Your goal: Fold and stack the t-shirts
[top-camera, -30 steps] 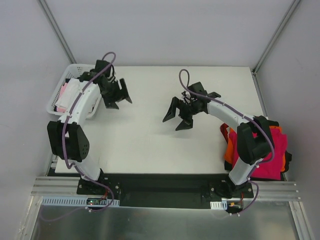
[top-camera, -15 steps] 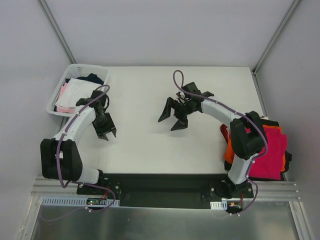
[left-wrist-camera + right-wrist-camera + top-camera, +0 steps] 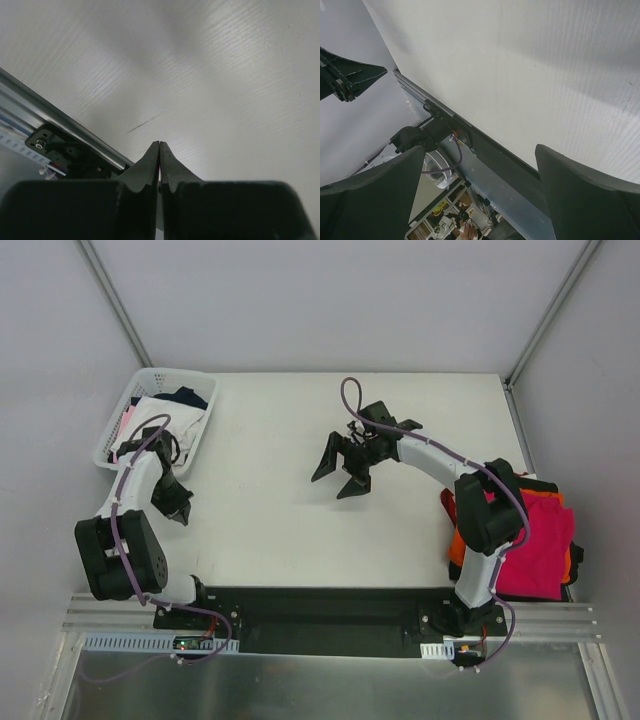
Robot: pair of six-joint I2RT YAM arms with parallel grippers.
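Your table (image 3: 280, 540) shows open white surface from the left edge across to the right, with room between the two arms. A stack of t-shirts (image 3: 545, 540), magenta on top, straddles the right edge near you. Other t-shirts (image 3: 150, 418) lie heaped in the basket (image 3: 105, 452) at the far left corner. Your right gripper (image 3: 333, 480) hangs spread wide and empty over mid-table. Your left gripper (image 3: 178, 512) is clenched on nothing, close to the left edge, just nearer you than the basket.

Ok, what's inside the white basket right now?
A white shirt on top, a navy shirt at the far end, a pink shirt along the left wall. Whatever lies under them is covered, and the left arm hides part of the near end of the basket.
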